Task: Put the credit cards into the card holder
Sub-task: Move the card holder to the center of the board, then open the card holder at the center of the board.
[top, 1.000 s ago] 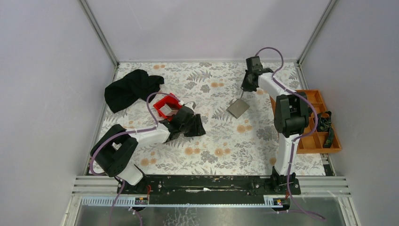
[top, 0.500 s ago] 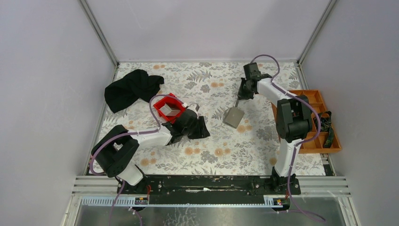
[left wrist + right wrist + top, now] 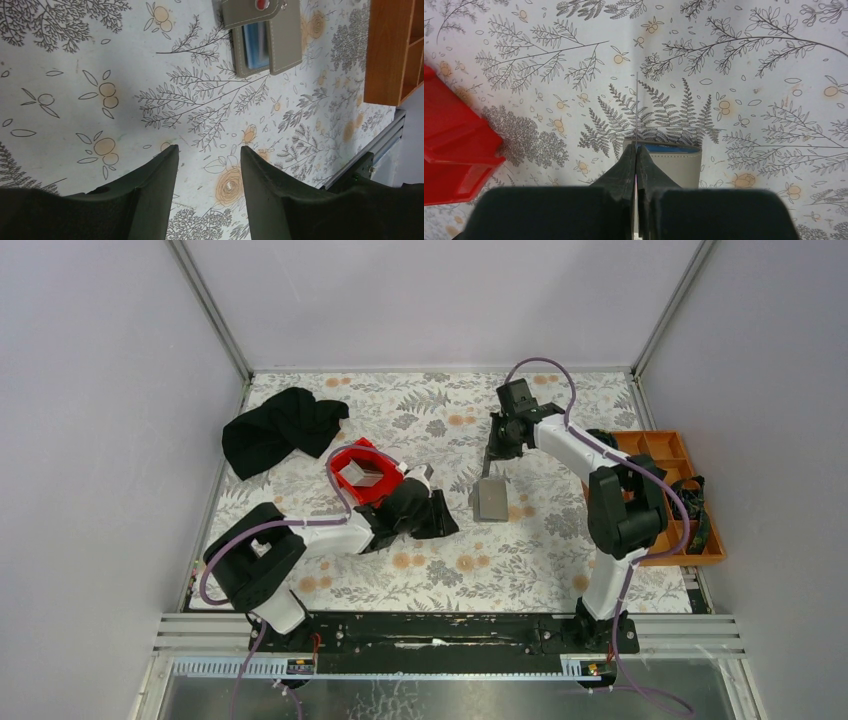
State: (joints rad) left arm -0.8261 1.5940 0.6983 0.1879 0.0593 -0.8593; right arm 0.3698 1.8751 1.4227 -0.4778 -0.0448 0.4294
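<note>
The grey card holder (image 3: 491, 499) lies on the floral table, open, with a light blue card (image 3: 254, 40) in its pocket and a red snap on its flap. My right gripper (image 3: 495, 452) hangs just behind it, shut on a thin whitish credit card (image 3: 637, 110) seen edge-on. The card sticks out past the fingertips, above the card holder (image 3: 676, 161). My left gripper (image 3: 209, 150) stands open with nothing in it, low over the table left of the card holder (image 3: 285, 35).
A red bin (image 3: 362, 472) sits behind the left arm, with a black cloth (image 3: 283, 425) at the far left. An orange compartment tray (image 3: 672, 495) with dark items lies along the right edge. The red bin (image 3: 454, 145) also shows left of the right gripper.
My right gripper has moved left and nearer with the card. The card holder has shifted the same way and turned. My left gripper has crept right towards it.
</note>
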